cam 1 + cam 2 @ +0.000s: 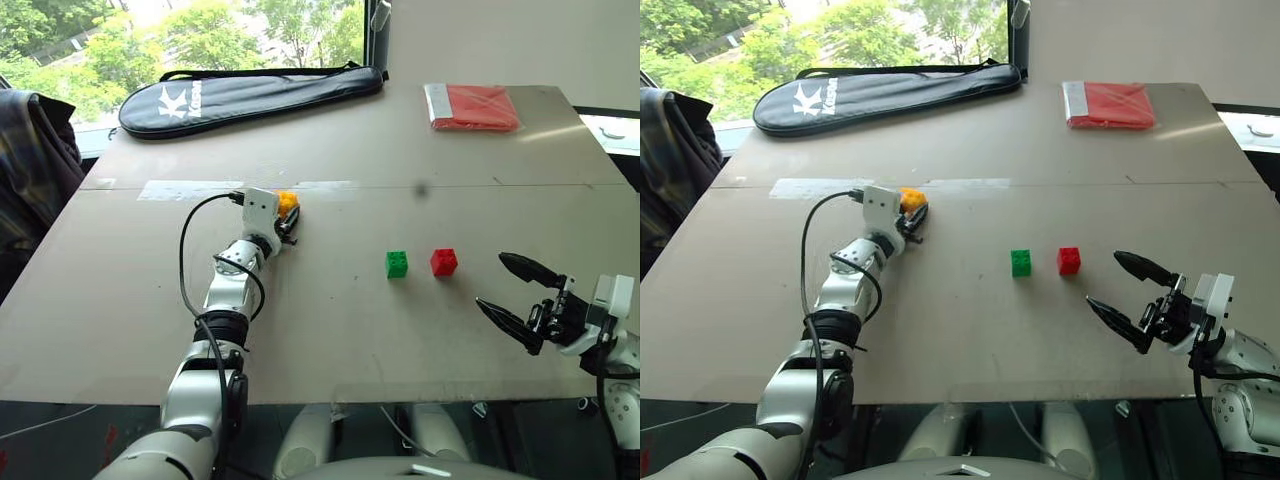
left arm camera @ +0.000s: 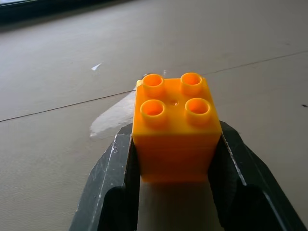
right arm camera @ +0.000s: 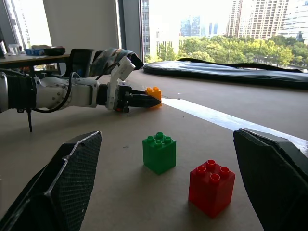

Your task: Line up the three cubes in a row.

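Right, right gripper (image 1: 518,290) is hovering at the near right edge of the table (image 1: 330,340), fingers spread wide with nothing between them, tips pointing left toward the cubes. In the right wrist view those two fingers (image 3: 62,183) are framing the green and red cubes but standing clear of both.

Red cube (image 1: 444,262) and green cube (image 1: 397,264) are sitting studs-up on the bare tabletop just beyond that gripper, side by side with a small gap, green on the left, not touching.

Left arm is reaching forward over the left half of the table. Left gripper (image 1: 290,222) is pinching the yellow cube (image 1: 288,202): the left wrist view is showing both fingers (image 2: 113,173) pressing flat on its opposite side walls, studs facing up, cube resting at table level. Yellow cube is lying well apart from the other two, off to their left and a bit farther back, right by a pale glossy tape strip (image 1: 190,189) running across the board.

Farther back, a flat red packet (image 1: 475,106) is lying near the far right corner and a dark racket case (image 1: 250,97) is stretching along the far left edge by the window.
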`<state>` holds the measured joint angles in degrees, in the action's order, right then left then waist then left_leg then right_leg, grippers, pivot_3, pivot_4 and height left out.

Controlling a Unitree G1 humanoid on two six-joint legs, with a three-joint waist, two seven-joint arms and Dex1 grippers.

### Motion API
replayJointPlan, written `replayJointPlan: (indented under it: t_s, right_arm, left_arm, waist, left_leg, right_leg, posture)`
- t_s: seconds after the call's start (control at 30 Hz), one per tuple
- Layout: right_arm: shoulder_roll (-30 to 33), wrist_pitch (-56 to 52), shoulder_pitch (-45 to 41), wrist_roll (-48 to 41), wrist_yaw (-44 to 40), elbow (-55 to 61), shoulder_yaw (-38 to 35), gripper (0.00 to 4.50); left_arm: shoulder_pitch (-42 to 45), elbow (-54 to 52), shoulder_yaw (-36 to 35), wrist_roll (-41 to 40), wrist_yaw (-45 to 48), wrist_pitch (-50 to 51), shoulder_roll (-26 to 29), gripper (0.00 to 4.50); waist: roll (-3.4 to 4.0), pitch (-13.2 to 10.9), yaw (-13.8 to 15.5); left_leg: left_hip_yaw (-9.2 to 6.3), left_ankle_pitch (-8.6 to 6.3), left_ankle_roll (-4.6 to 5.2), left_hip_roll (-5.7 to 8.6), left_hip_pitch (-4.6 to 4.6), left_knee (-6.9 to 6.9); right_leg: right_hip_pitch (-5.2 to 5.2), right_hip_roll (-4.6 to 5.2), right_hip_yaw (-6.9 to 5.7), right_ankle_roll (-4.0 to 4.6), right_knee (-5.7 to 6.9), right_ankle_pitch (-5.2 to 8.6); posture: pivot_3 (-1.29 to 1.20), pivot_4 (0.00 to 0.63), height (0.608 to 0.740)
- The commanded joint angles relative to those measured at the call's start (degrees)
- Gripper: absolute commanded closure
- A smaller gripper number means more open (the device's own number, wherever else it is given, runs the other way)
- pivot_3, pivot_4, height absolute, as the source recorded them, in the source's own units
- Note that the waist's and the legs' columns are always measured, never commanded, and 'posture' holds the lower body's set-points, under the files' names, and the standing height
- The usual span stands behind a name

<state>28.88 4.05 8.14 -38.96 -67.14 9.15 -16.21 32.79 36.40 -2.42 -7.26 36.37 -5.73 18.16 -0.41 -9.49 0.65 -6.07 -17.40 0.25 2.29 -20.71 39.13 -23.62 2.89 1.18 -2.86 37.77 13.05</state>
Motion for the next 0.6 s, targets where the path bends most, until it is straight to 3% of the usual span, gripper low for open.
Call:
replayJointPlan:
  t_s: [0.03,0.23,0.6]
  right_arm:
    - [1.33,1.28,0.19,-0.35,-2.02,-0.14,-1.49,0.00]
    - [2.53,1.35,0.15,0.11,-4.57,-0.46,-0.39,0.00]
    - [2.37,1.66,2.52,0.47,-5.09,1.51,-0.14,0.00]
  left_arm:
    - [-1.74,-3.46,4.98,-2.59,17.72,-2.97,2.46,3.17]
    - [-0.74,-1.51,10.56,-1.85,33.70,-7.89,4.93,3.17]
    - [5.88,7.89,13.84,0.33,42.49,-12.82,3.31,3.17]
  waist:
    - [0.00,0.00,-0.01]
    - [0.00,0.00,-0.16]
    - [-0.01,-0.01,-0.14]
  left_leg:
    - [-0.01,0.00,0.00,0.00,-0.01,0.00]
    - [-0.01,-0.08,0.14,-0.02,0.02,-0.03]
    - [-0.02,-0.15,0.28,0.00,-0.01,-0.01]
  right_leg:
    - [0.00,0.00,0.00,0.00,-0.03,0.00]
    - [0.01,-0.05,0.01,0.01,-0.03,0.01]
    - [0.02,-0.07,-0.02,0.00,-0.03,0.01]
  posture:
    - [0.00,0.150,0.722]
    - [0.00,0.150,0.722]
    - [0.00,0.150,0.722]
